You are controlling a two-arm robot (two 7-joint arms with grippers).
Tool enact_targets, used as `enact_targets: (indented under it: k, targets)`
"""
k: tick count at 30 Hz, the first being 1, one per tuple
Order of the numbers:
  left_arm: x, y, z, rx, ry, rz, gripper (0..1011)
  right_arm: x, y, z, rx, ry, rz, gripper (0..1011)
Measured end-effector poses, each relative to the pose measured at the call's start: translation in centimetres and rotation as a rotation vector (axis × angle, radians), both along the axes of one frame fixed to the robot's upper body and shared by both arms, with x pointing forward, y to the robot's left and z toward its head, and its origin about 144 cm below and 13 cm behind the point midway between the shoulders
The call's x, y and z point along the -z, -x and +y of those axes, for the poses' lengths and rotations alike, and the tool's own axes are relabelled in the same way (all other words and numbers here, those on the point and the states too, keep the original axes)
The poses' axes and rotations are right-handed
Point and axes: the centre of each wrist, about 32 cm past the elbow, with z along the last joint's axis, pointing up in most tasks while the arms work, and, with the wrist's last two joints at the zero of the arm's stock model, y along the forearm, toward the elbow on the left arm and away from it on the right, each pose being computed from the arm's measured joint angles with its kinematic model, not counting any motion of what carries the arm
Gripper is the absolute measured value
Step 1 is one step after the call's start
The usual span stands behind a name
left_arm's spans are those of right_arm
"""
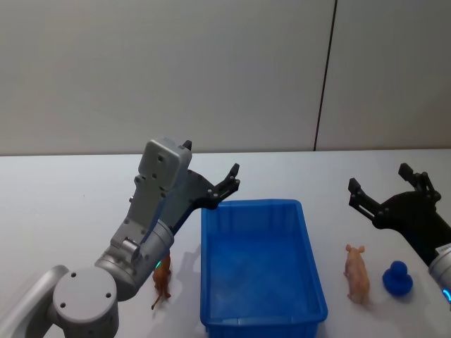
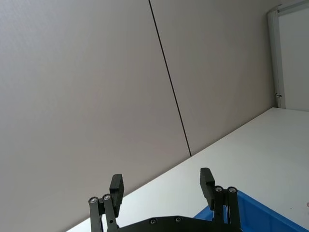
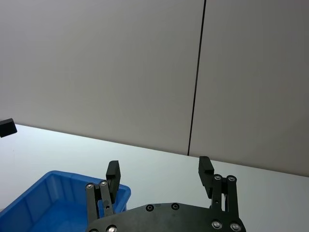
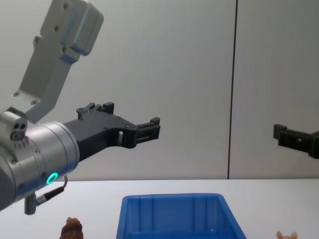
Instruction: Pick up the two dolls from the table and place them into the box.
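Head cam high, chest low; 4 views share box point(image 1: 257, 274).

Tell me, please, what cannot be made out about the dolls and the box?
Brown doll: head view, top hidden behind the left arm; chest view, cut by the bottom edge.
Pink doll: chest view, cut below the ears by the bottom edge.
Box: chest view, floor cut by the bottom edge.

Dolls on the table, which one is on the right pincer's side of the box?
The pale pink doll, right of the blue box beside a blue toy; the brown doll stands left of it.
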Motion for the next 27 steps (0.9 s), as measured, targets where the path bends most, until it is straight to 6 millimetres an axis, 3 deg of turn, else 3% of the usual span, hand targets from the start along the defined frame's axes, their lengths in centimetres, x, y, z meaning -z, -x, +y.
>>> enact_targets:
  k: [27]
  targets:
    - [0.0, 0.0, 0.0, 0.0, 0.0, 0.0, 1001, 0.1, 0.14, 0.04, 0.12, 0.018, 0.093, 1001]
